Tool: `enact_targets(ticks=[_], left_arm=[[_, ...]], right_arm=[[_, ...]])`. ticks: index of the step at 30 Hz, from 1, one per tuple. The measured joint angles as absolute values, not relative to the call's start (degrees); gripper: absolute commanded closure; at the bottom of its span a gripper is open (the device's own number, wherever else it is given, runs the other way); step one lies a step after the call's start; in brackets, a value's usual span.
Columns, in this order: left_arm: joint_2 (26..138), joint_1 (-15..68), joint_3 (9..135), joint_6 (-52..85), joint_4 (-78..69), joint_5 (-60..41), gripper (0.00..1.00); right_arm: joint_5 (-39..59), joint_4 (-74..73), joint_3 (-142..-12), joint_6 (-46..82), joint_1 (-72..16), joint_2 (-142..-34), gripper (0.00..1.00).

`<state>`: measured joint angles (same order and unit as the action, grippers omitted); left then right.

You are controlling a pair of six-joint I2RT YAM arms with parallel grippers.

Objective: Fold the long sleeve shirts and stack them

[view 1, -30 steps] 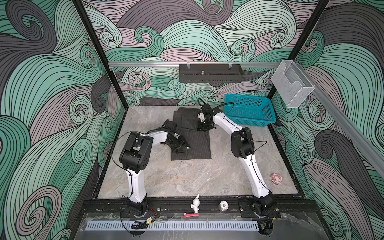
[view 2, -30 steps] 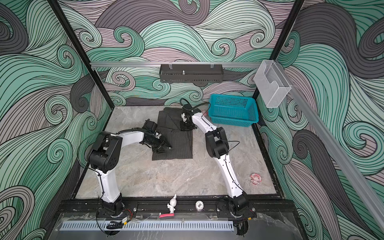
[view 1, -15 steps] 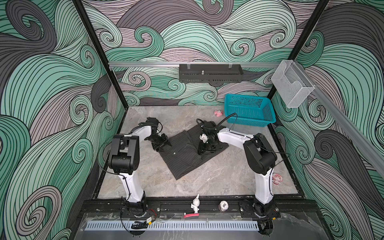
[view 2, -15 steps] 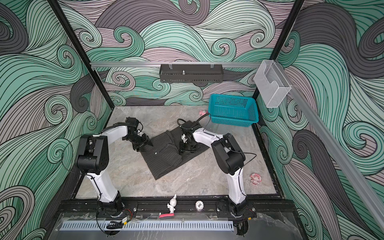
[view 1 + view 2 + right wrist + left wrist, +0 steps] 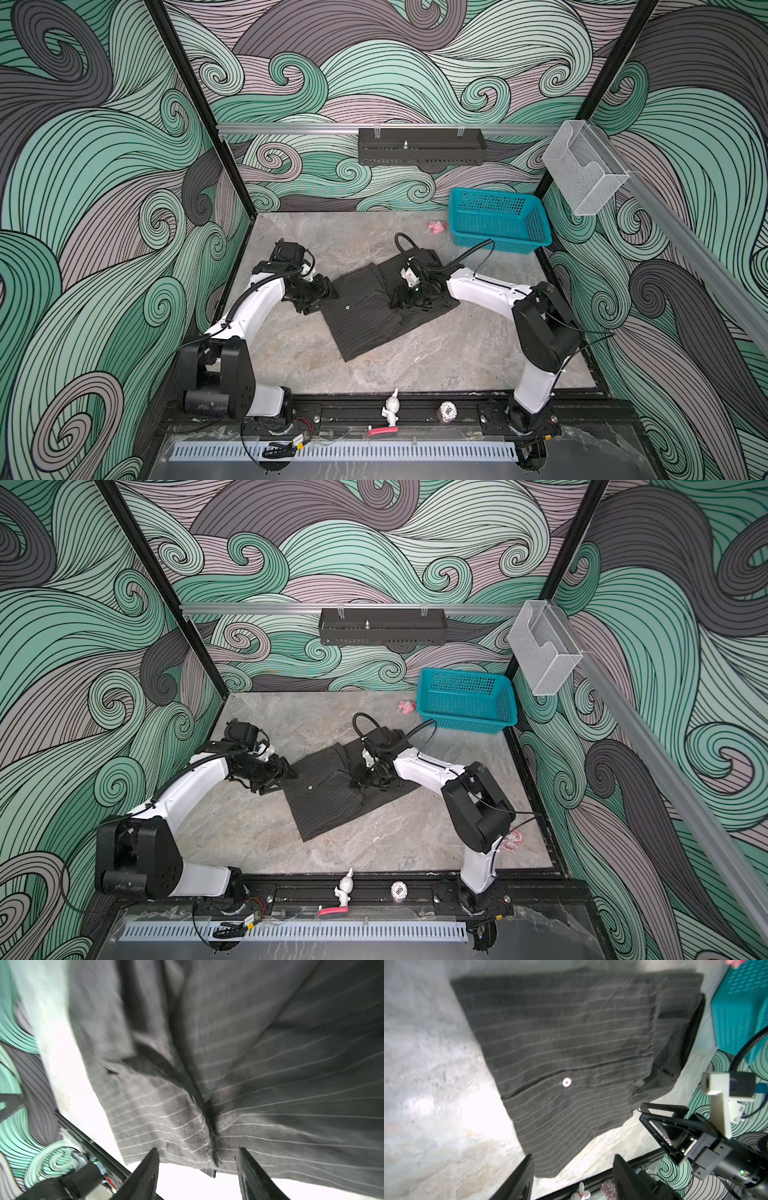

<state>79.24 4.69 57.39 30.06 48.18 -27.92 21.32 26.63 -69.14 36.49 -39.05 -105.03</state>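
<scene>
Charcoal pinstriped cloth, the shirt (image 5: 370, 324) lies flat as a folded rectangle about the middle of the worktop (image 5: 457, 365), well clear of every edge. It sits askew. Its long axis runs from the near-left toward the far-right corner, where the teal basket (image 5: 498, 220) stands apart from it. One pale button (image 5: 566, 1082) shows on the upper layer.

My left gripper (image 5: 322, 296) is at the short end that faces the left edge, just beside the cloth. In its wrist view (image 5: 572, 1159) the jaws stand wide apart, with the shirt's corner showing between them but nothing clamped.

My right gripper (image 5: 405, 302) is low over the opposite half, above the cloth itself. Its wrist view (image 5: 197, 1151) shows the jaws parted too, and a pinched crease of fabric runs down between the tips, not held.

So the shirt stretches between my two hands along its length. I judge that any further fold or lift turns on that. The left hand is close to a free edge, while the right already has an edge of the shirt between its open jaws.
</scene>
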Motion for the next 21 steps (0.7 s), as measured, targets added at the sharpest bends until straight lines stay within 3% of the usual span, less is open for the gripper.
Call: enact_targets(ticks=[4, 7, 9, 21], left_arm=[[77.03, 4.69, 56.1, 30.06, 49.36, -27.92, 0.37], [75.9, 4.69, 56.07, 30.02, 50.09, -27.92, 0.37], [75.29, 4.69, 56.07, 30.02, 50.48, -27.88, 0.37], [74.24, 4.62, 56.03, 29.95, 51.83, -27.68, 0.36]], right_arm=[[22.2, 25.15, -68.38, 37.12, -40.93, -106.78, 0.55], [22.94, 24.08, -68.29, 37.41, -41.6, -106.65, 0.88], [23.27, 23.46, -68.18, 38.0, -41.87, -106.45, 1.0], [22.92, 23.07, -59.11, 42.04, -43.35, -95.02, 1.0]])
